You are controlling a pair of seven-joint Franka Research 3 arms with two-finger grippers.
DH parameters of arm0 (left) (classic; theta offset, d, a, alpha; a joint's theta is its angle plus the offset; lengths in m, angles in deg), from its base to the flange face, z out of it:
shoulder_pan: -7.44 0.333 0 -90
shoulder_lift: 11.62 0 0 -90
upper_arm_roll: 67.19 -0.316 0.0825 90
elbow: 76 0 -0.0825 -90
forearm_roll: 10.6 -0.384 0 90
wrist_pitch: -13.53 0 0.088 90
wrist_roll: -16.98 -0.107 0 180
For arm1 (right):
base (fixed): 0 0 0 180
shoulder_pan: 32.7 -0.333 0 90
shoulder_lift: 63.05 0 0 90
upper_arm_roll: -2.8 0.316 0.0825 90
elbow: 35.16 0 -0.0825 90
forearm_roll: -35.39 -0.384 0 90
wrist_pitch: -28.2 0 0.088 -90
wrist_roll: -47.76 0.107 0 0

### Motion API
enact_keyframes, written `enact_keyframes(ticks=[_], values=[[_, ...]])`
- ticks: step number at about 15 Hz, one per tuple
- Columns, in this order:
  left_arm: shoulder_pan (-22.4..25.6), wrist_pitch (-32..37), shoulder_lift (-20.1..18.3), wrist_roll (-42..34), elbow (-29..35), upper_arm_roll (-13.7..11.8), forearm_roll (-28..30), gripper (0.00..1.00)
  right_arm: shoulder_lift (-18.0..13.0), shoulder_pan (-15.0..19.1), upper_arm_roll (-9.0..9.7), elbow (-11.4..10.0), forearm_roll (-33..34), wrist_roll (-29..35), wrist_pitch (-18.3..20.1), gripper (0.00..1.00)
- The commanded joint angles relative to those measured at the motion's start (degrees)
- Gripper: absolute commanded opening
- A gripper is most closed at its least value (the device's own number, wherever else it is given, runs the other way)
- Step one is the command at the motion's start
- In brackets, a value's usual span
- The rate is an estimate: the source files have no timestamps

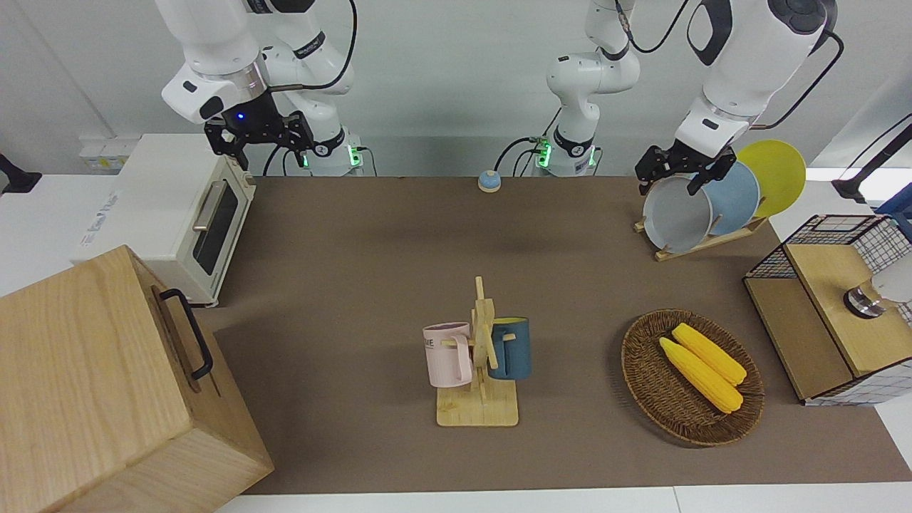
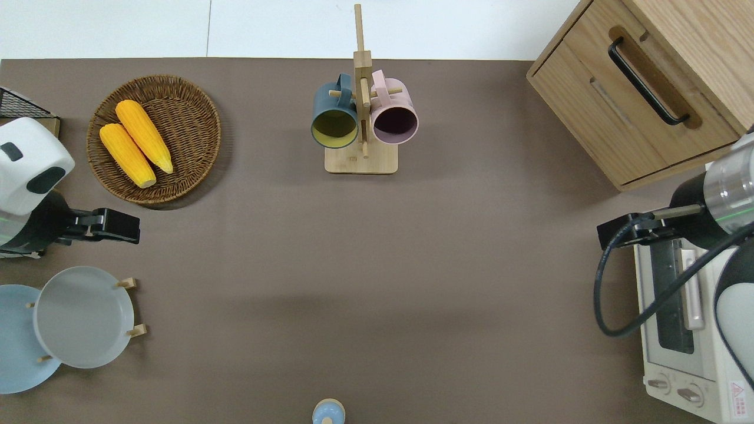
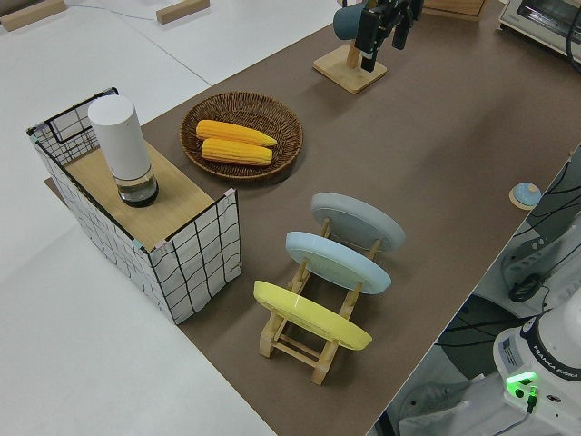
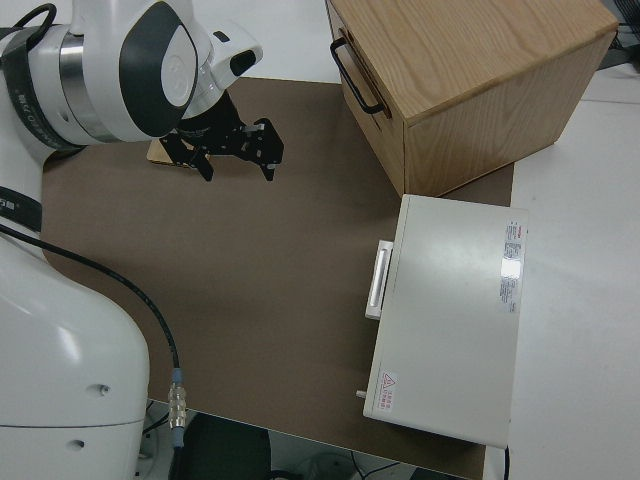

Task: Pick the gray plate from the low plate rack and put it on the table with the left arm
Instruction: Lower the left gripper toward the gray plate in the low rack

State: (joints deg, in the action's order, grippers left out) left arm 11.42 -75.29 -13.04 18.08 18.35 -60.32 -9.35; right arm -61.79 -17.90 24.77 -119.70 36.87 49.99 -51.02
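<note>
Three plates in the low plate rack (image 3: 309, 350), gray plate (image 2: 82, 317) among them; left pincer (image 1: 675, 173) released, empty.

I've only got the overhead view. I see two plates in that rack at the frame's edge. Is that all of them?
Observer: No, three. A yellow plate sits in the end slot, beside the light blue plate.
Operator: Is the gray one standing upright?
Observer: No. The left side view shows the gray plate tilted against the pegs of the low plate rack.
Operator: Is the left gripper down at plate level?
Observer: No. The left gripper hangs well above the table, open, touching nothing.
</note>
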Motion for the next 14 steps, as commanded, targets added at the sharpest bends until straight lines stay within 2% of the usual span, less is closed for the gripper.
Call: enact_keyframes(ticks=[1, 4, 7, 12, 14], values=[[-0.20, -0.56, -5.77, 0.40, 6.80, -0.97, 0.07, 0.99, -0.12, 1.37, 1.23, 0.43, 0.37, 0.68, 0.65, 0.983], [-0.20, -3.28, -9.91, 0.31, 12.77, -1.06, 0.07, 0.99, -0.12, 1.37, 1.23, 0.34, 0.37, 0.68, 0.65, 0.983], [-0.20, -8.37, -14.92, 0.31, 20.86, -2.55, 0.07, 0.99, -0.20, 1.37, 1.23, 0.34, 0.37, 0.68, 0.65, 0.983], [-0.12, -10.23, -15.98, -0.04, 23.86, -5.89, -1.33, 0.99, -0.12, 1.37, 1.15, 0.43, 0.37, 0.68, 0.65, 0.983], [-0.12, -11.46, -15.90, -0.57, 24.39, -7.56, -3.70, 0.99, -0.12, 1.37, 1.15, 0.43, 0.37, 0.68, 0.65, 0.983]])
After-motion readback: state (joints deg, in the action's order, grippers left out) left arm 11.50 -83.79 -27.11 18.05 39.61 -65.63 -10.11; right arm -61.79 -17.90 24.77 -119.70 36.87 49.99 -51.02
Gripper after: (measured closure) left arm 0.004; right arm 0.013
